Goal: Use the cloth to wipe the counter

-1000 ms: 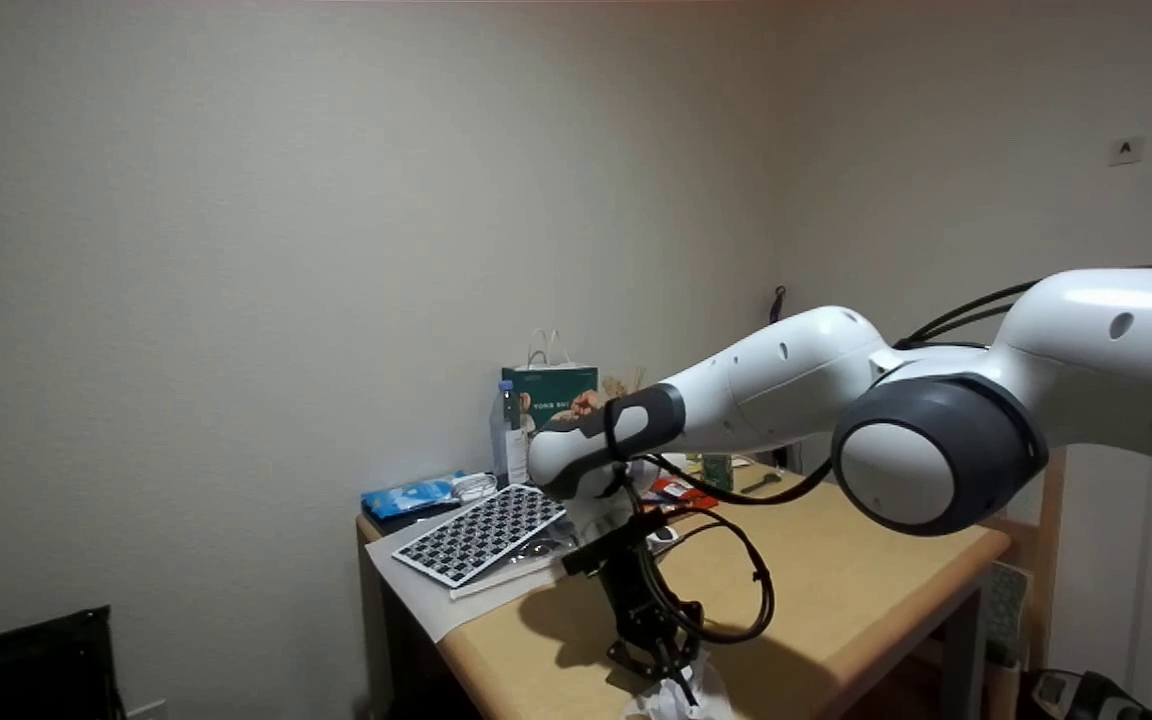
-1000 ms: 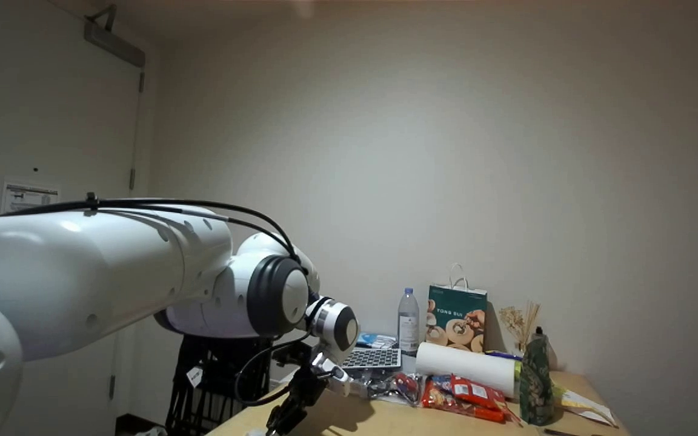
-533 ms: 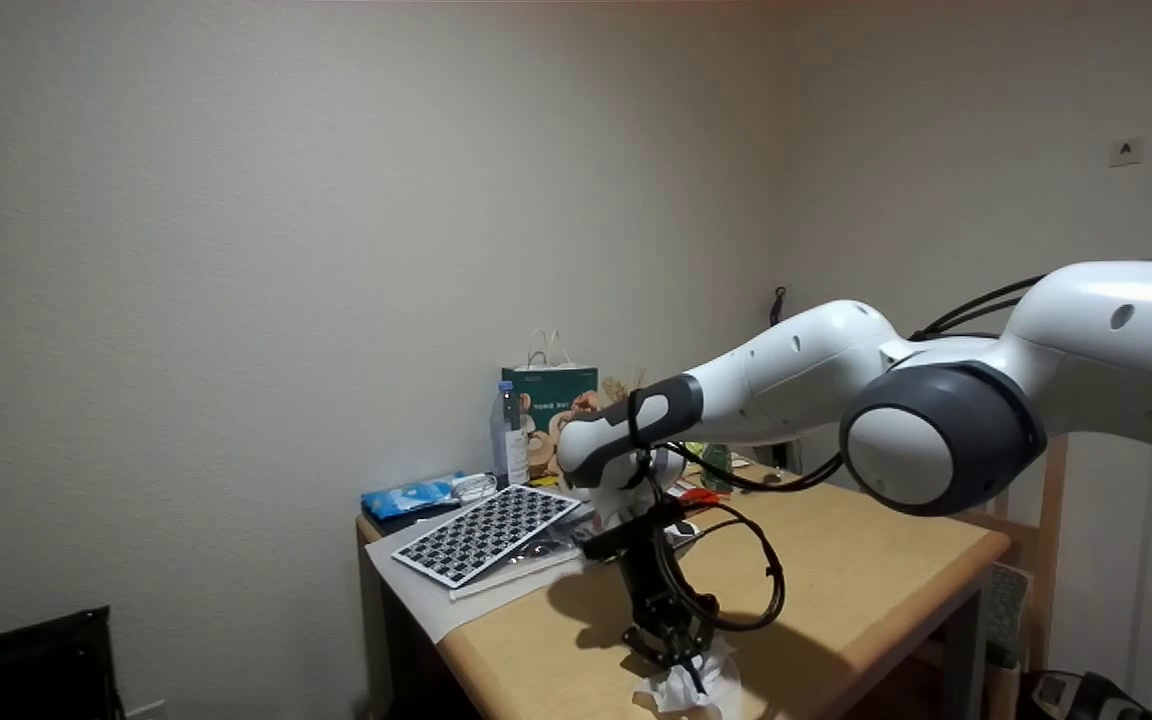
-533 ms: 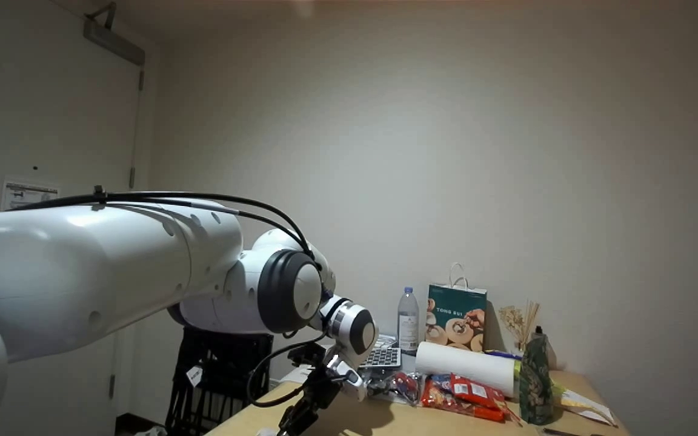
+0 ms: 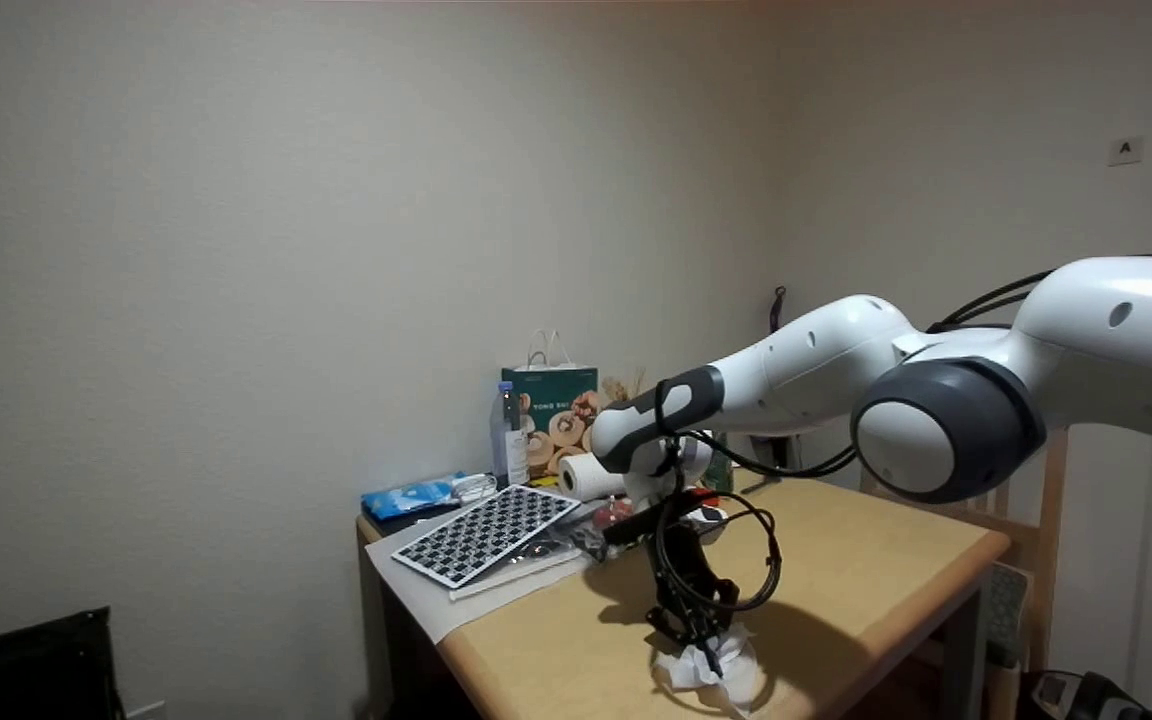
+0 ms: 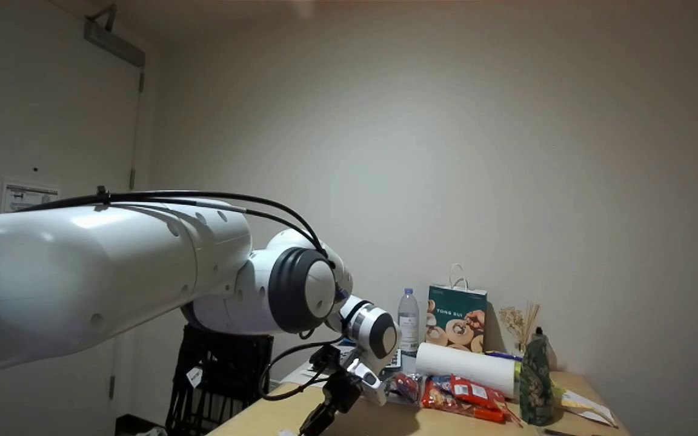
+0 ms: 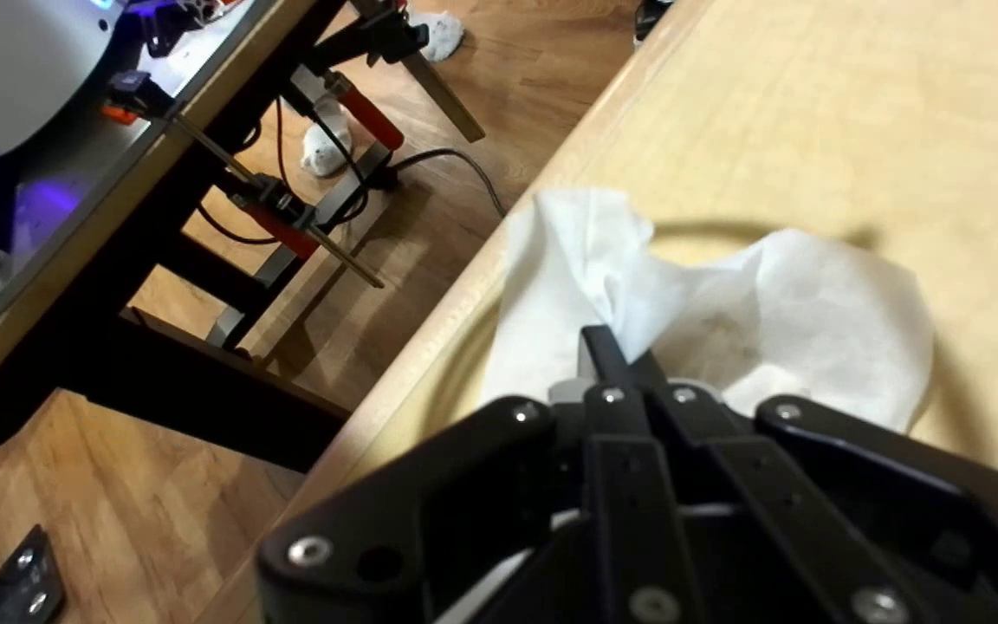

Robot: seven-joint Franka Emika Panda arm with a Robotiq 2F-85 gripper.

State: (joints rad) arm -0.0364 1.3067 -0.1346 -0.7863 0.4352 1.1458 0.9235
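Note:
The white cloth [image 7: 845, 321] lies crumpled and partly spread on the light tan counter [image 7: 819, 113]. My gripper [image 7: 623, 351] points down at it, shut, with a pinched fold of the fabric rising between its fingertips. In an exterior view the gripper [image 5: 712, 655] stands over the front part of the counter [image 5: 836, 570], the cloth [image 5: 736, 668] bunched beneath and around its tips. Only a scrap of the cloth [image 6: 286, 432] shows beside the gripper [image 6: 311, 429] at the bottom of an exterior view; the fingertips there run to the frame edge.
The counter's edge [image 7: 430, 334] passes close beside the cloth. Farther back lie a checkered board [image 5: 486, 535], a paper roll [image 6: 465, 366], red packets [image 6: 470, 399], a bottle [image 6: 408, 321], a green bag [image 6: 457, 315] and a dark green pouch [image 6: 537, 381]. Cables [image 5: 771, 560] loop beside the wrist.
The gripper has slid rightward in both exterior views and a little farther back over the counter, dragging the cloth along. It has stayed shut. The paper roll's end has come into view behind the wrist.

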